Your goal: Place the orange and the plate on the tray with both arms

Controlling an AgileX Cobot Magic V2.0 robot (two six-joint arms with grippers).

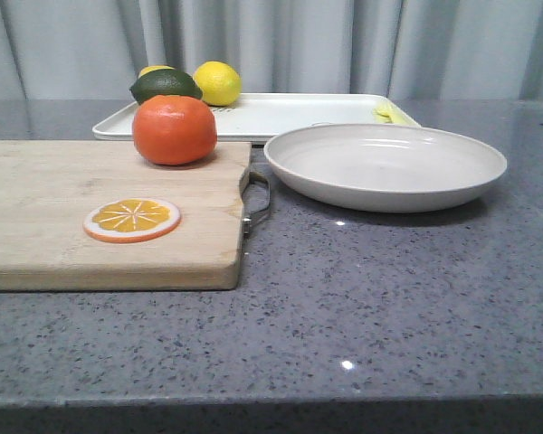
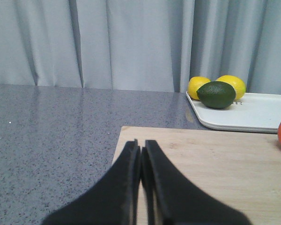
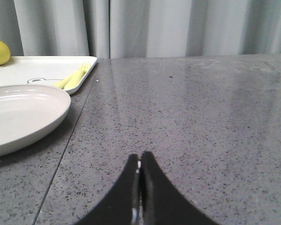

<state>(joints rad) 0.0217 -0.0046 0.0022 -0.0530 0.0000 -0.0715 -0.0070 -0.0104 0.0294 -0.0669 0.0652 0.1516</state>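
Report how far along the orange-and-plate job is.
Nothing looks done yet. The orange sits on the wooden cutting board, and the plate rests on the countertop in front of the tray, not on it. Nothing is in hand: the left gripper and right gripper are both shut and empty. Both things remain to be picked up and placed on the tray.

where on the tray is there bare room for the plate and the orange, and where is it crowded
The tray is bare through its middle, between the lemons and lime at its left end and the yellow-green utensil at its right end. Both ends are crowded. The orange sits on the cutting board; the plate rests on the counter in front.
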